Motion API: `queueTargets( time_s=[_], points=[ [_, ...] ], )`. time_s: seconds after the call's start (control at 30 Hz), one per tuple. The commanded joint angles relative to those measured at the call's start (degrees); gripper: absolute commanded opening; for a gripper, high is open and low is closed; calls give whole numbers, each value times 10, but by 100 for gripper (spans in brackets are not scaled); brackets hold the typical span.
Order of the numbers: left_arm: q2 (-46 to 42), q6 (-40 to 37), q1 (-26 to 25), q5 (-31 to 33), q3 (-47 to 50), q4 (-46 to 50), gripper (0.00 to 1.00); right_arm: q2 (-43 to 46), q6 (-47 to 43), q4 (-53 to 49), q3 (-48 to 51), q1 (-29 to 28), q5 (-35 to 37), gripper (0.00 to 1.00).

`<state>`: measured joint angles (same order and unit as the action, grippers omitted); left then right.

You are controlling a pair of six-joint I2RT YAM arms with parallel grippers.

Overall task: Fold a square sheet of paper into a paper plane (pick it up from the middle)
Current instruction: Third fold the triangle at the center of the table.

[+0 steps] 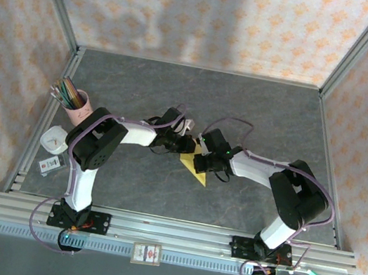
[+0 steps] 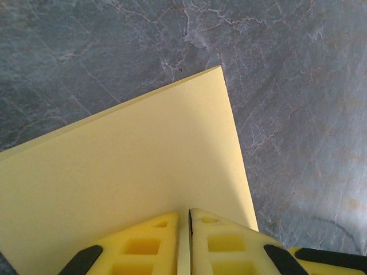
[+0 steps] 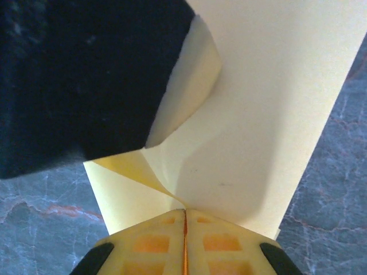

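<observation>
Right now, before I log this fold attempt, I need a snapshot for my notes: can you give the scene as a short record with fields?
paper: yellow sheet of paper, partly folded, one flap curling up
left: left hand shut on the sheet's edge
right: right hand shut on the sheet at a crease
place: middle of the grey table, between the two hands
aside: pink cup of pencils near the table's left edge

Overhead, we see the square sheet of paper (image 1: 195, 169) mostly covered at centre frame by the left arm (image 1: 171, 132) and right arm (image 1: 221, 151). From the right wrist a dark blurred shape (image 3: 74, 80) hides its upper left; from the left wrist the left and bottom edges cut it off.
</observation>
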<state>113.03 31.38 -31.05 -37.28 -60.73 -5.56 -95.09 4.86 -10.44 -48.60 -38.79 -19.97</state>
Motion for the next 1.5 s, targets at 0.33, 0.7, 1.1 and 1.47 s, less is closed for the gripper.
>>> queueTargets(
  time_s=[0.33, 0.7, 1.1, 1.47],
  points=[
    [32, -13, -1, 28, 2, 48, 16, 11, 6, 5, 5, 5, 6, 8],
    [32, -13, -1, 28, 2, 48, 16, 10, 4, 0, -10, 6, 7, 8],
    [32, -14, -1, 28, 3, 49, 16, -1, -1, -4, -14, 6, 6, 8],
    [31, -13, -1, 27, 3, 48, 16, -15, 3, -1, -10, 6, 14, 8]
  ],
)
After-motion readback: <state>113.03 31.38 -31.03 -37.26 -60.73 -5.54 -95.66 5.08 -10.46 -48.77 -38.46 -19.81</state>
